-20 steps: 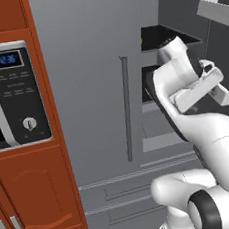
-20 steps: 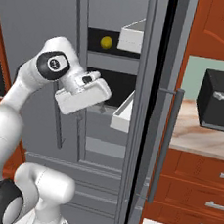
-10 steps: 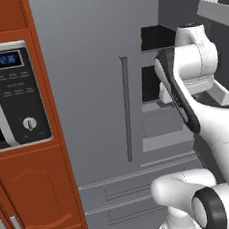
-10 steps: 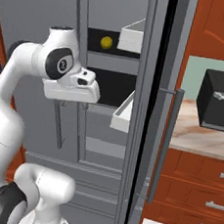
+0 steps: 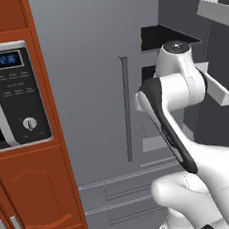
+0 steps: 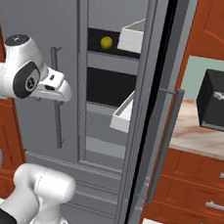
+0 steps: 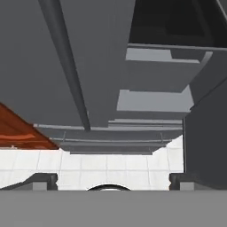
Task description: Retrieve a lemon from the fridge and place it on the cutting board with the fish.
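- The fridge (image 6: 106,133) fills the middle of the right base view, its right door (image 6: 155,114) swung open and seen edge-on, its left door (image 5: 93,88) closed.
- The lemon (image 6: 106,43) lies on a dark upper shelf inside the fridge, in the upper middle of the right base view, just left of a white door bin (image 6: 132,37).
- A second white bin (image 6: 122,114) hangs lower on the open door, near the centre of that frame.
- The tool (image 7: 113,181) is spread wide: in the hand view its two dark fingertips (image 7: 42,181) sit far apart at the bottom corners, with nothing between them.
- The hand view looks at the closed door's long bar handle (image 7: 66,66) in the upper left, and tiled floor (image 7: 88,159) low in the frame.
- The arm (image 5: 177,94) stands in front of the fridge, right of centre in the left base view.
- A microwave (image 5: 14,97) with a blue display sits at the left edge of the left base view.
- A counter (image 6: 204,137) with a black appliance (image 6: 219,99) shows at the right edge of the right base view.
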{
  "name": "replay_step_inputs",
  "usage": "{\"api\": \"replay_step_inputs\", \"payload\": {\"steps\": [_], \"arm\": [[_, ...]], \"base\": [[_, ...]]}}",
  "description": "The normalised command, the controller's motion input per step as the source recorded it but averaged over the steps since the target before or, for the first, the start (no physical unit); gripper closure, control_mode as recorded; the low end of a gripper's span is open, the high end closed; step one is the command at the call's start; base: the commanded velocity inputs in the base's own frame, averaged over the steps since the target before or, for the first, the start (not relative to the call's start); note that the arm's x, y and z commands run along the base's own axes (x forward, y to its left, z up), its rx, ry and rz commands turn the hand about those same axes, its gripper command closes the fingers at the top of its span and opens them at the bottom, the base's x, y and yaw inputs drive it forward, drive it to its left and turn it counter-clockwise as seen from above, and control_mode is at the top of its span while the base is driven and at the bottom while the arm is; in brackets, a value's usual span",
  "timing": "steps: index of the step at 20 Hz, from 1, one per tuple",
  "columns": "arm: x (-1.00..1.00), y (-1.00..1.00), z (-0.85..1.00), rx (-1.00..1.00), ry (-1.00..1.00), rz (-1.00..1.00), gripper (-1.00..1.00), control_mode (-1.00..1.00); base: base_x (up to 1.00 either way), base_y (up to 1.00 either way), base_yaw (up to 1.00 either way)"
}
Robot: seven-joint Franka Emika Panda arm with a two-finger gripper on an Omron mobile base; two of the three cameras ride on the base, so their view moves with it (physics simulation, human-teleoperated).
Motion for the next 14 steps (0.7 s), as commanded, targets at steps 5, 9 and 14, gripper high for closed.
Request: {"api": "replay_step_inputs", "payload": {"steps": [5, 9, 14], "arm": [[0.13, 0.42, 0.00, 0.06, -0.12, -0.09, -1.00, -1.00], [0.31, 0.45, -0.02, 0.03, -0.30, -0.02, -1.00, -1.00], [0.35, 0.48, 0.00, 0.00, -0.10, 0.00, -1.00, -1.00]], "base": [[0.00, 0.00, 0.00], [0.00, 0.00, 0.00], [0.00, 0.00, 0.00]]}}
